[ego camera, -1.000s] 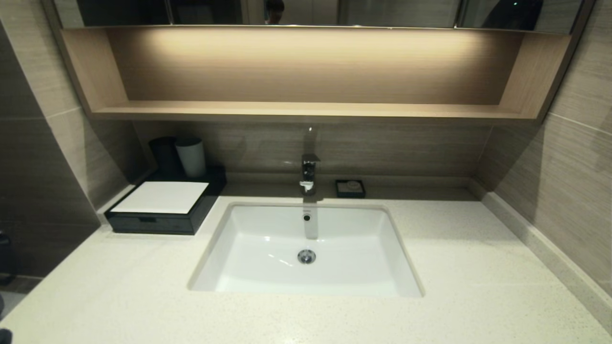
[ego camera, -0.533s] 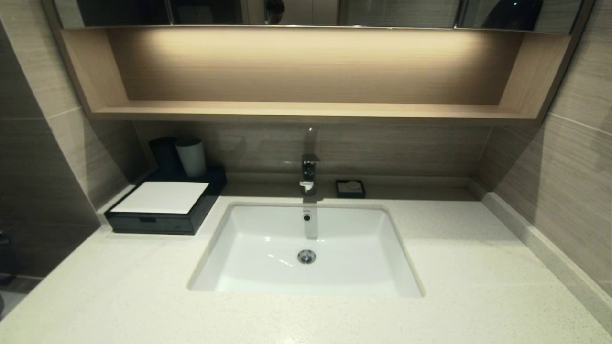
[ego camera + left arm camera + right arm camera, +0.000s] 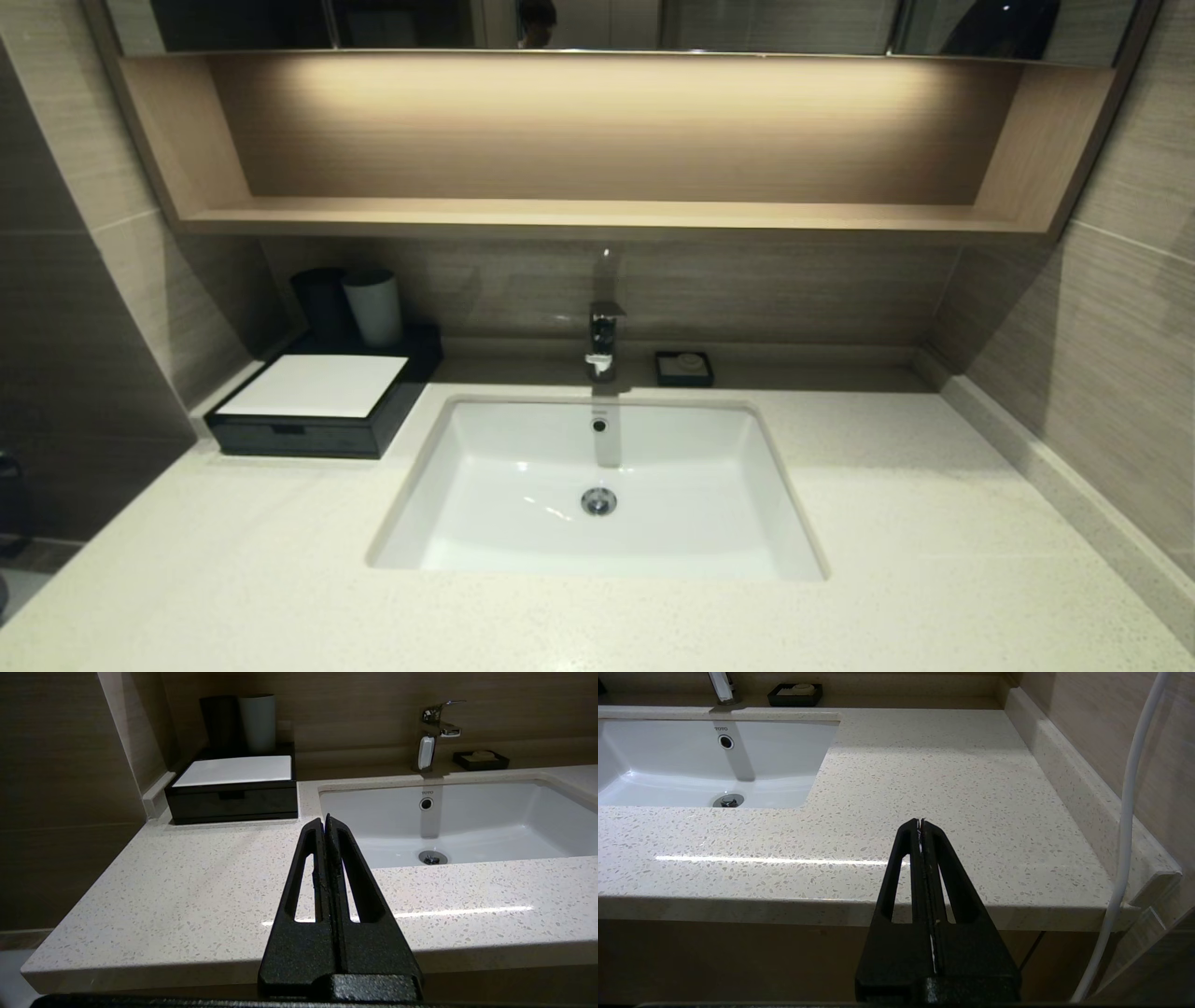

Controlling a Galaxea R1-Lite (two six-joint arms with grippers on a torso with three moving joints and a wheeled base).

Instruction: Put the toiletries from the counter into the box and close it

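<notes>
The black box [image 3: 308, 411] with a white top panel sits at the back left of the cream speckled counter [image 3: 934, 523], its drawer pushed in; it also shows in the left wrist view [image 3: 233, 793]. No toothbrush packets or sachet show on the counter in any view. Neither gripper shows in the head view. My left gripper [image 3: 325, 820] is shut and empty, held off the counter's front edge left of the sink. My right gripper [image 3: 920, 823] is shut and empty, held off the front edge right of the sink.
A white sink [image 3: 597, 485] with a chrome tap [image 3: 603, 341] sits mid-counter. A dark cup and a grey cup [image 3: 373, 306] stand behind the box. A small black soap dish [image 3: 683, 368] is behind the sink. A wooden shelf [image 3: 597, 217] hangs above. A white cable [image 3: 1125, 812] hangs at right.
A dark shape at the head view's lower left corner one second ago has gone out of view. Nothing on the counter has moved.
</notes>
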